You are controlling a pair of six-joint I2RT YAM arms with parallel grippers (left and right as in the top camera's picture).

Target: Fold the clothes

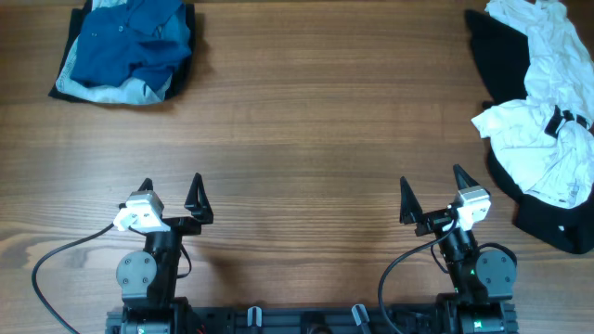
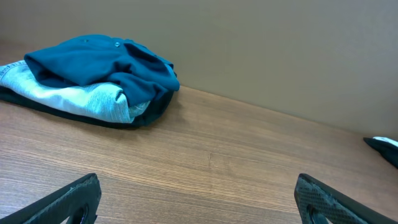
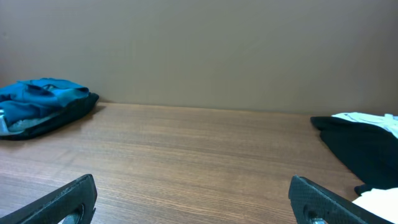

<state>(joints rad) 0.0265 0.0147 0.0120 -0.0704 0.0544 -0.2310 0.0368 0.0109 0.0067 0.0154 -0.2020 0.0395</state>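
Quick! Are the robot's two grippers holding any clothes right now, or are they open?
Left gripper: open, jaws spread wide, holding nothing.
Right gripper: open, jaws spread wide, holding nothing.

I get even, diffuse light from above across the brown wood-grain table, with no hard glare. Shadows are faint and soft: a dim smudge beside the left gripper and a thin dark rim under the blue heap of clothes. The crumpled white shirt sits close to blown-out, and the black garment beneath swallows its folds. Overhead is sharp. Both wrist views are softer, and the dark fingers at the bottom edge are slightly blurred.
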